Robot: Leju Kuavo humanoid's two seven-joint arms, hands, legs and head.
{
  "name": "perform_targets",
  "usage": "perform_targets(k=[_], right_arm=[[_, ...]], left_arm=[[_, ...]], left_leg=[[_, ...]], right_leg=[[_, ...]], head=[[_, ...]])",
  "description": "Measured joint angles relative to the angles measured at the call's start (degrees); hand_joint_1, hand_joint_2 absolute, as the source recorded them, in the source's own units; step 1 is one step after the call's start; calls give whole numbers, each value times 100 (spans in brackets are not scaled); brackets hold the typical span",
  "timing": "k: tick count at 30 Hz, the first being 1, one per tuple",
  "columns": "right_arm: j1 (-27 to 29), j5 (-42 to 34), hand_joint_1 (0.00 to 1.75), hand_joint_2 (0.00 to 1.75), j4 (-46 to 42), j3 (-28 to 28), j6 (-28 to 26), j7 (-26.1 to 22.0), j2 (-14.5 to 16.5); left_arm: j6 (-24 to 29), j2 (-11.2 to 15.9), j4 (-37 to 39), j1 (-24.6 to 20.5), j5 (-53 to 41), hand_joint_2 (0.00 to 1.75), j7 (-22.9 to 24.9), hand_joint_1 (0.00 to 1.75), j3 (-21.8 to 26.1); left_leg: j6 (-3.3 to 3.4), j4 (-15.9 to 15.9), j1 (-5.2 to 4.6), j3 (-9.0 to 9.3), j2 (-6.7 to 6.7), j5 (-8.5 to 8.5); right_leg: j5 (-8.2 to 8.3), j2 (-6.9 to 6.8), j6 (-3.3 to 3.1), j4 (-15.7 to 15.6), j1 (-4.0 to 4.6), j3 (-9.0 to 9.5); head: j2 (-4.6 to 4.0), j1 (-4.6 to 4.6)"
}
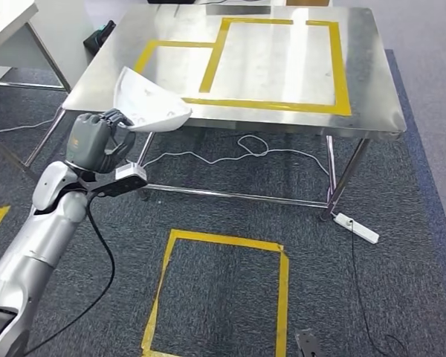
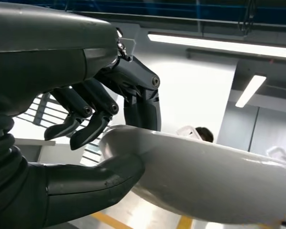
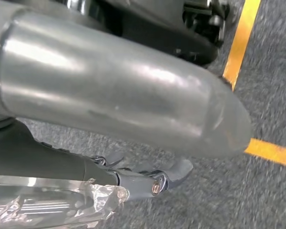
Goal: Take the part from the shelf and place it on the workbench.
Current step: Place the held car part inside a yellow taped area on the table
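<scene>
1. Left hand [image 1: 100,140]: holds the white part [image 1: 148,103] by one edge, raised in front of the robot at the near left corner of the workbench [image 1: 372,111]. In the left wrist view the thumb [image 2: 98,179] lies under the part's [image 2: 206,176] rim and the dark fingers [image 2: 141,102] curl over it from above.
2. Part: a curved white shell, carried roughly level; in the head view it overlaps the bench's near edge, but whether it is over the surface or just short of it cannot be told.
3. Workbench: a steel top marked with yellow tape outlines [image 1: 276,104], a smaller frame at left and a larger one at right.
4. Right hand [image 3: 145,183]: seen close in the right wrist view over grey carpet [image 3: 206,200] with yellow floor tape [image 3: 271,152]; its fingers appear to hold nothing, but their spread cannot be told.
5. Step in hand, as judged: the carry is near its end; the part is off the shelf and not yet set down.
6. Next move, as judged: reach the left arm forward over the top, lower the part until it rests, probably within a taped outline, then release the grip.
</scene>
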Motion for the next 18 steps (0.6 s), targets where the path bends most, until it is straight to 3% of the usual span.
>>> perform_targets(k=[2, 4, 6, 7, 8, 10, 11, 12, 13, 15, 17, 18], right_arm=[[10, 3, 0, 0, -1, 2, 1, -2, 1], [31, 4, 0, 0, -1, 2, 1, -2, 1], [54, 4, 0, 0, -1, 2, 1, -2, 1], [61, 5, 0, 0, -1, 2, 1, -2, 3], [66, 5, 0, 0, 0, 2, 1, -2, 8], [82, 9, 0, 0, 6, 2, 1, -2, 36], [84, 12, 0, 0, 10, 3, 2, 3, 51], [81, 20, 0, 0, 11, 4, 5, 4, 63], [62, 32, 0, 0, 9, 6, 6, 6, 65], [-1, 55, 0, 0, -1, 9, 8, 5, 54], [-52, 66, 0, 0, -5, 10, 7, 5, 41], [-58, 69, 0, 0, -5, 11, 8, 8, 38]], left_arm=[[5, 10, -16, 15, 3, 175, -7, 175, 0], [7, 18, -18, 48, 5, 175, -9, 175, 0], [6, 25, -18, 91, 5, 175, -9, 175, 0], [6, 30, -18, 103, 5, 175, -9, 175, 0], [6, 40, -18, 109, 7, 175, -9, 175, 0], [8, 69, -18, 110, 22, 175, -21, 175, 0], [11, 86, -21, 110, 35, 175, -35, 175, 2], [16, 95, -28, 112, 51, 175, -54, 175, 4], [24, 100, -41, 113, 72, 175, -79, 175, 6], [45, 99, -81, 125, 124, 175, -137, 175, 9], [63, 104, -105, 172, 175, 175, -189, 175, 9], [69, 110, -107, 219, 195, 175, -207, 175, 9]], left_leg=[[-15, 611, -22, -439, 81, 87], [-5, 1214, -67, -963, 107, -125], [66, 1331, -137, -1262, 106, -376], [138, 1158, -190, -1294, 105, -369], [231, 856, -257, -1264, 105, -207], [448, 29, -424, -1095, 97, 591], [517, -320, -490, -992, 83, 948], [536, -554, -519, -901, 70, 1168], [517, -663, -520, -820, 58, 1174], [480, -658, -473, -688, 47, 1001], [517, -649, -465, -556, 39, 874], [539, -648, -467, -487, 35, 805]], right_leg=[[-73, 16, -74, -53, 11, 134], [-170, 19, -119, -133, 28, 315], [-289, 38, -143, -213, 49, 535], [-355, 51, -147, -256, 59, 657], [-422, 61, -145, -304, 70, 783], [-554, 75, -127, -420, 94, 1014], [-634, 79, -118, -484, 127, 1124], [-691, 81, -115, -538, 165, 1254], [-709, 82, -110, -545, 205, 1361], [-641, 52, -95, -346, 240, 1368], [-638, -2, -85, 275, 261, 1011], [-777, -25, -96, 644, 283, 768]], head=[[0, -23], [0, -28], [0, -30], [0, -30], [0, -29], [0, -31], [0, -41], [0, -49], [0, -57], [1, -49], [2, -34], [2, -28]])
